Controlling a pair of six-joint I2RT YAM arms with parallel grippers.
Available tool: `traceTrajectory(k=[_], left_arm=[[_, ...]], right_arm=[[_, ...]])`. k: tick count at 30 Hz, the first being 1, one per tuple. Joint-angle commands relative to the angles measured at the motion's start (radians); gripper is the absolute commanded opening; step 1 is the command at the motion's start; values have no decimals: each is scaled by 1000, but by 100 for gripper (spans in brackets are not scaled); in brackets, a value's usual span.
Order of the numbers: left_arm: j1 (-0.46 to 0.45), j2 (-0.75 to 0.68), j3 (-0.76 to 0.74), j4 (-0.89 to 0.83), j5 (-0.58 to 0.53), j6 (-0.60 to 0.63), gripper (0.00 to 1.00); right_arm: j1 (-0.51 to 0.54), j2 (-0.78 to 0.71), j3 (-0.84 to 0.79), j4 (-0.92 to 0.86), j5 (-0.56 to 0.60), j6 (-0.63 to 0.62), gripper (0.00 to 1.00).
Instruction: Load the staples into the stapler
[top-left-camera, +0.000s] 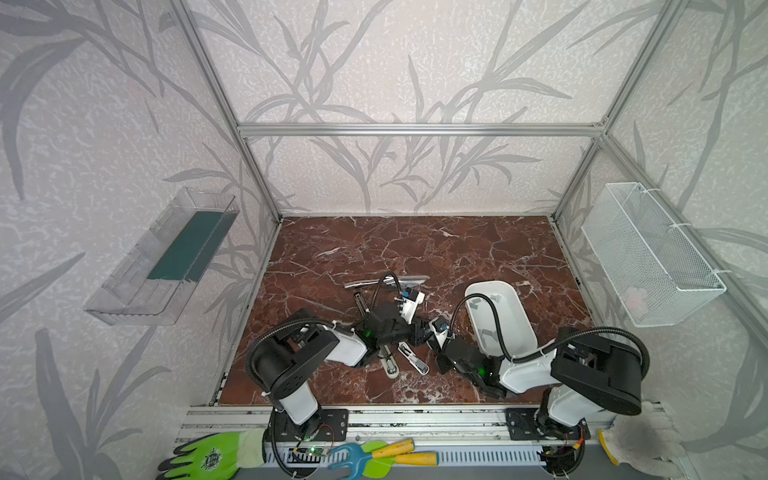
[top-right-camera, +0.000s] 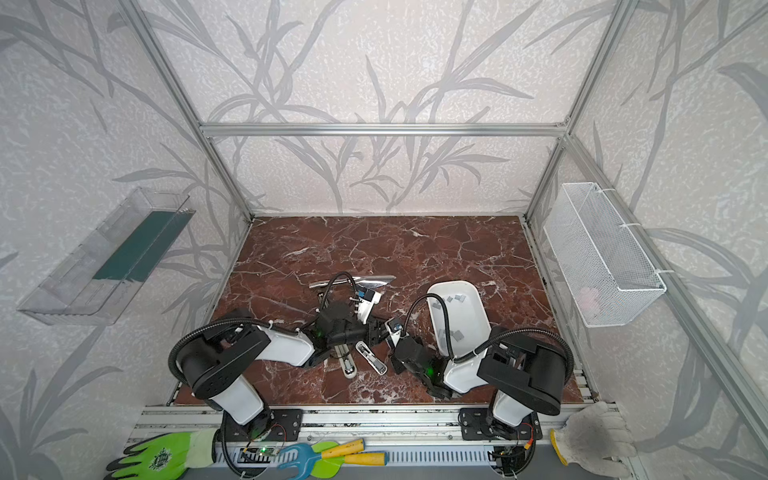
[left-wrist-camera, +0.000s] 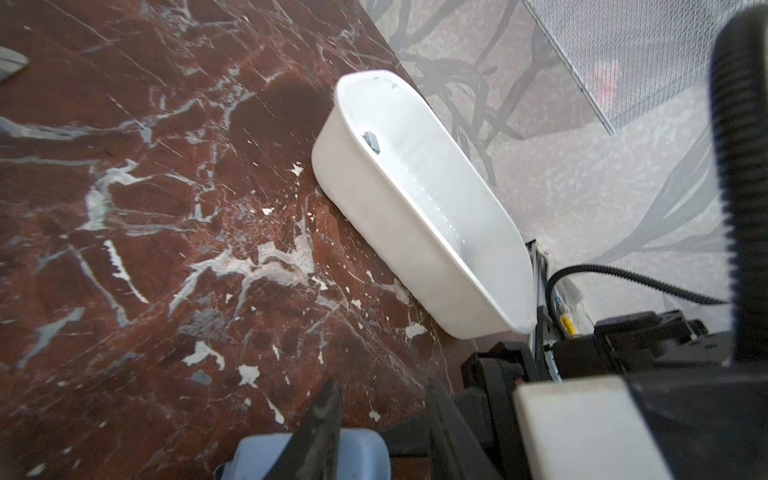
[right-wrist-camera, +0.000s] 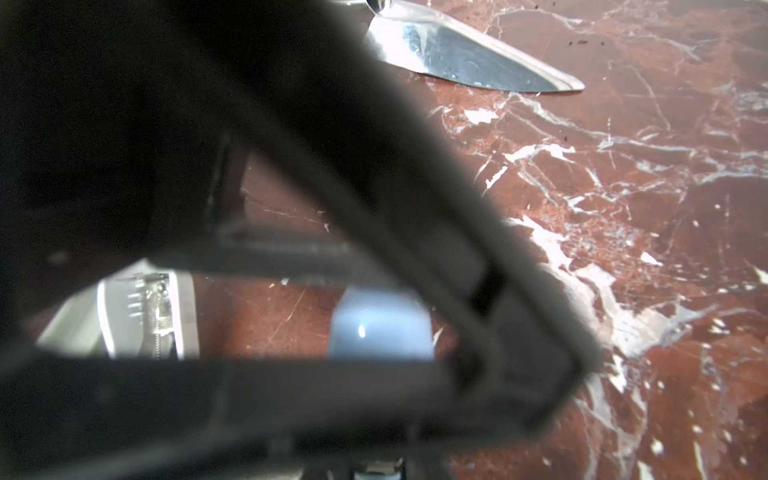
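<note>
I am driving both arms from far away. The staples (top-left-camera: 493, 297) are little grey strips. They lie in the white tub (top-left-camera: 515, 316) on the right side of the desk (top-left-camera: 415, 245). I see no strip in any stapler yet.

The stapler (top-left-camera: 415, 360) lies open on the desk near the front. A second open stapler (top-left-camera: 389, 366) lies just beside it. The left arm (top-left-camera: 345, 349) and the right arm (top-left-camera: 523, 370) meet in the middle, just behind these two. A shiny knife-like thing (top-left-camera: 386, 282) lies farther back.

The left jaws are a little above the desk, with something pale blue (left-wrist-camera: 365, 453) right by them. They are apart, and they do not hold it. The right jaws are hidden behind the left arm's dark parts, so I cannot tell if they are apart or together, or if they hold something.

I think I am at the start: getting a stapler held and ready. Next, I think one arm must keep the open stapler from sliding. The right arm is nearest the tub, so it should pinch one strip by its edges. Then it must line the strip up with the long slot.
</note>
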Motion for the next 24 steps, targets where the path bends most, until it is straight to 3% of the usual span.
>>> traceTrajectory(k=[1,5,9,13,24], left_arm=[[-29,17,4,74,50,35,31],[-46,36,6,28,2,64,25],[-52,95,-10,78,-37,69,24],[-54,93,-25,111,-48,73,24],[-53,-56,40,-157,-132,165,24]], right_arm=[[-3,-15,-4,17,14,-1,6],[-3,-37,-8,16,17,-2,9],[-4,-71,-13,-27,17,-7,18],[-3,-125,-21,-54,15,-9,20],[-3,-329,-49,-179,10,-23,39]])
